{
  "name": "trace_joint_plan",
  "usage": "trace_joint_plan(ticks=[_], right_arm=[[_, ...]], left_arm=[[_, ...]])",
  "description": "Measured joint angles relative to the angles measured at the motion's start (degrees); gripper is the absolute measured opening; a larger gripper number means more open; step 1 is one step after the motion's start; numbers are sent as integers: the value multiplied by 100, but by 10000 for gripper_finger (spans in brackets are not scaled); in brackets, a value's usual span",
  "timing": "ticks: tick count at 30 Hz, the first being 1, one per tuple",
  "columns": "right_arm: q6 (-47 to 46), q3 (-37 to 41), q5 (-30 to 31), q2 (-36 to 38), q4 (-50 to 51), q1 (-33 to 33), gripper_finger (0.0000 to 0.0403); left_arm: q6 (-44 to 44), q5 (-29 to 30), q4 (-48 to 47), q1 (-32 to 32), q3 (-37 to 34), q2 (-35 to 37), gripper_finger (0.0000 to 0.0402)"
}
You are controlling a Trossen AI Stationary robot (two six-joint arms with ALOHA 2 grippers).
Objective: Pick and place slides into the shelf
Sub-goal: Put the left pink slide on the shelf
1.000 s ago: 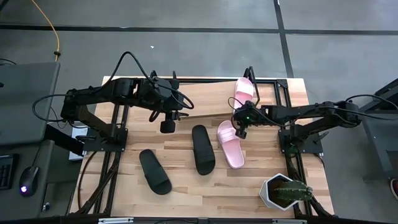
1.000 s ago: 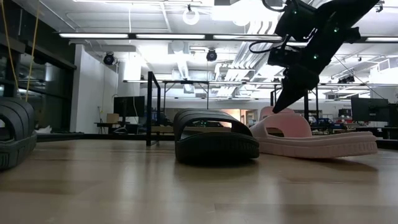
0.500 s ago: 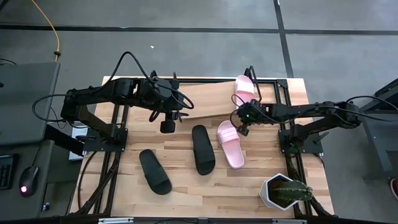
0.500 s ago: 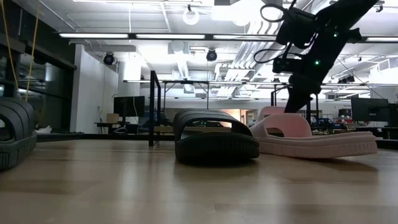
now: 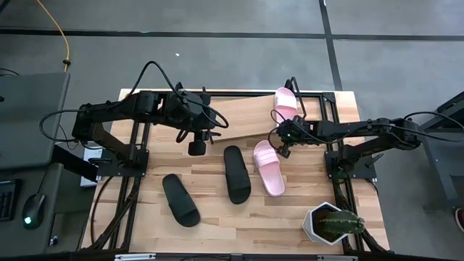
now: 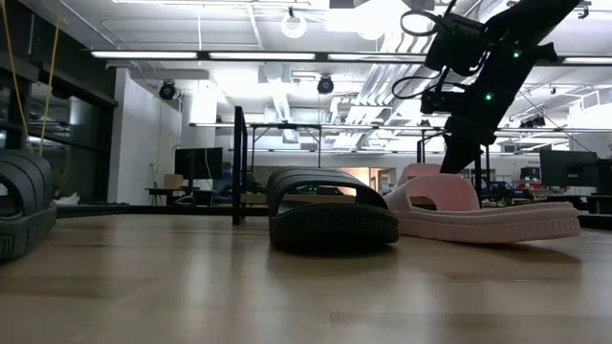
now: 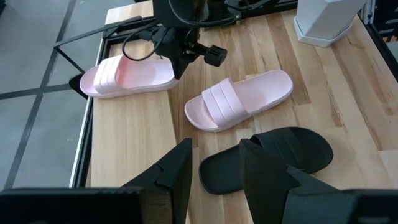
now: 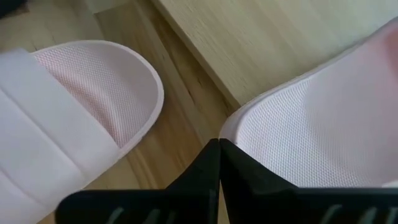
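Slides (image 5: 270, 167) flanking right hand (image 5: 281, 143), fingers seemingly closed.

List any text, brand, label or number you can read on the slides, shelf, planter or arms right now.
None can be read.
The pink slide and the black slide show plain straps, no logo.
The shelf board is bare wood.
The white planter carries no label.
The right hand shows only a small green light, no writing.
Room signs in the low view are too small to read.
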State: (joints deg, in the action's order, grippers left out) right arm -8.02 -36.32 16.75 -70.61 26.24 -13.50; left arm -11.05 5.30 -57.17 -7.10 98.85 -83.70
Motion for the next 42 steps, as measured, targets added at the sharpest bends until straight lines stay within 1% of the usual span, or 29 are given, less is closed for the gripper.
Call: trace_joint_plan(ticks=[5,12,16,23,31,37,42], right_arm=[[-120,-55,96,15,245,0,0],[-568,-520,476,15,1085,63,0],[-759,-676,640,15,1249,72,0],[-915,-682,602,13,1306,66,0],[-1209,-682,527,11,1690,57,0],[-1257,-682,521,11,1667,55,0],[-1222,-682,299,9,1662,26,0]], left_arm=[[0,0,4,0,0,10,115],[0,0,2,-1,0,10,115],[0,0,0,-1,0,10,115],[0,0,-4,1,0,10,115],[0,0,-6,0,0,10,115],[0,0,-7,0,0,10,115],[0,1,-7,0,0,10,115]])
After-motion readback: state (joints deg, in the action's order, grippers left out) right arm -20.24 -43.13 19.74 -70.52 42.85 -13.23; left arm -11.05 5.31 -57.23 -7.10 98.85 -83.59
